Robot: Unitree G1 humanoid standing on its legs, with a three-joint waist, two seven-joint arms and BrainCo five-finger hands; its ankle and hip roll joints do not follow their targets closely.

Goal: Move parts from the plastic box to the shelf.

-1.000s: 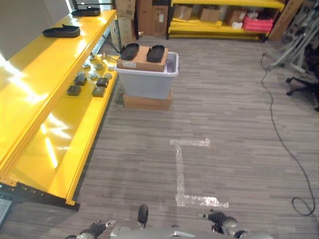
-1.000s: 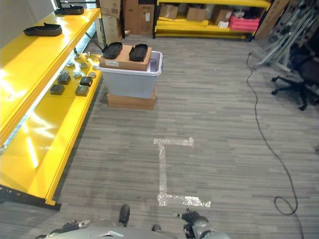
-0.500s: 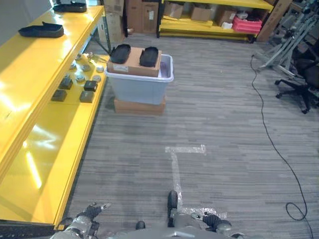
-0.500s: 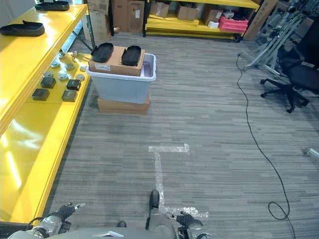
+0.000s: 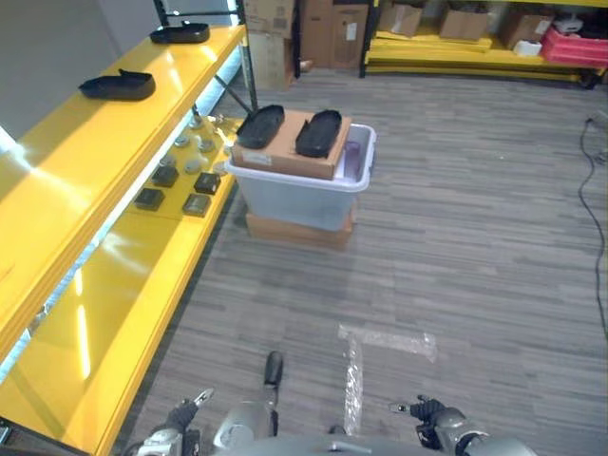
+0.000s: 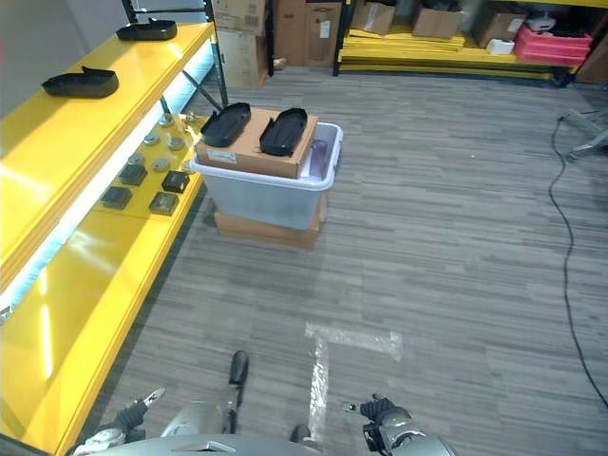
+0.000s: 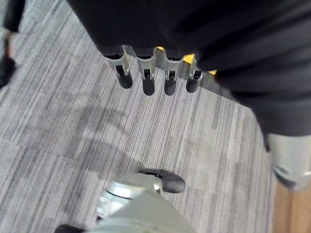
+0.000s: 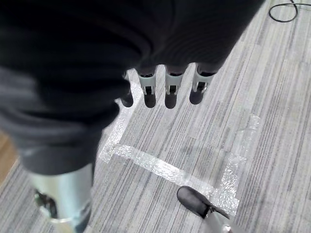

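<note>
Hanging hands: both low at bottom edge of the eye views, holding nothing.
L hand [image 7: 155,77]: fingers straight, relaxed, pointing at bare floor; empty.
R hand [image 8: 165,90]: same, fingers loose and straight over the tape mark [image 8: 160,167] on the floor; empty.
Floor betw. robot & box: grey planks, tape corner [image 5: 380,342] lower centre; nothing dropped there that I can see.
Plastic box [image 5: 304,185]: upper centre of frame, well apart from both hands, sitting on a flat cardboard carton [image 5: 296,231]; just beside the shelf edge.
On the box: 1 brown cardboard box [image 5: 290,147] across the rim, w/ 2 black tray-like parts [image 5: 259,125] on top, side by side.
Shelf [image 5: 95,256]: yellow, runs down left side of frame, 2 levels.
Upper level: 2 black parts [image 5: 118,87], upper left, well apart.
Lower level: 4 dark square blocks [image 5: 165,176] plus a cluster of small round silver pieces [image 5: 195,142], too small to count surely.
Progress: looks partway; some parts on shelf already, 2 left on the box.
Left to do, my guess: walk up to the box, pick up, place on shelf.
</note>
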